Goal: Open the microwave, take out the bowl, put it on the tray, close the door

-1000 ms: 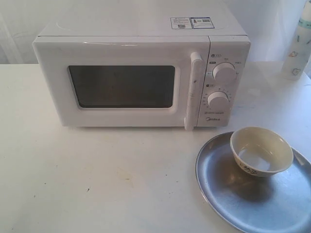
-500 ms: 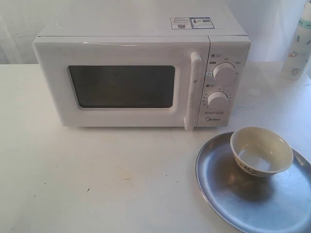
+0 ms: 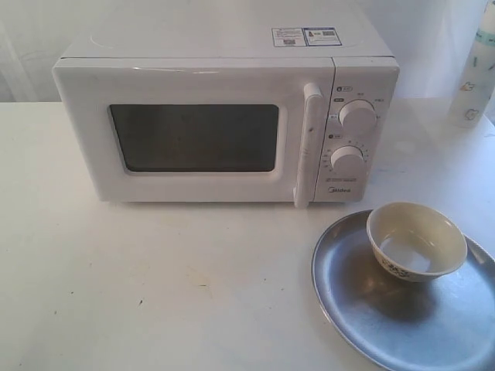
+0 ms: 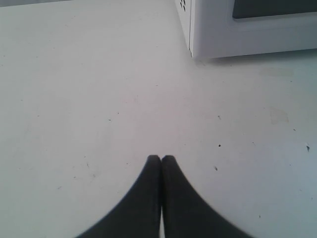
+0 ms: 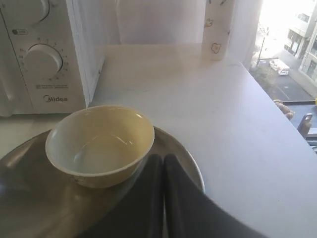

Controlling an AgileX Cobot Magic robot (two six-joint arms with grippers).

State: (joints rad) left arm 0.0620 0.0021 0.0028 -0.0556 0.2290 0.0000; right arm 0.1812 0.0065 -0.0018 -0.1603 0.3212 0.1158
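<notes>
The white microwave (image 3: 224, 116) stands at the back of the table with its door (image 3: 193, 135) shut and the bar handle (image 3: 307, 143) beside the two dials. The cream bowl (image 3: 415, 239) sits upright and empty on the silver tray (image 3: 363, 309) at the front right. Neither gripper shows in the exterior view. My right gripper (image 5: 164, 157) is shut and empty, just beside the bowl (image 5: 99, 144) over the tray (image 5: 29, 198). My left gripper (image 4: 161, 158) is shut and empty above bare table, apart from the microwave's lower corner (image 4: 213, 39).
A white bottle (image 3: 473, 77) stands at the back right of the table, also in the right wrist view as a bottle (image 5: 218, 29). The table edge (image 5: 282, 124) runs well to the right of the tray, with a window and street beyond.
</notes>
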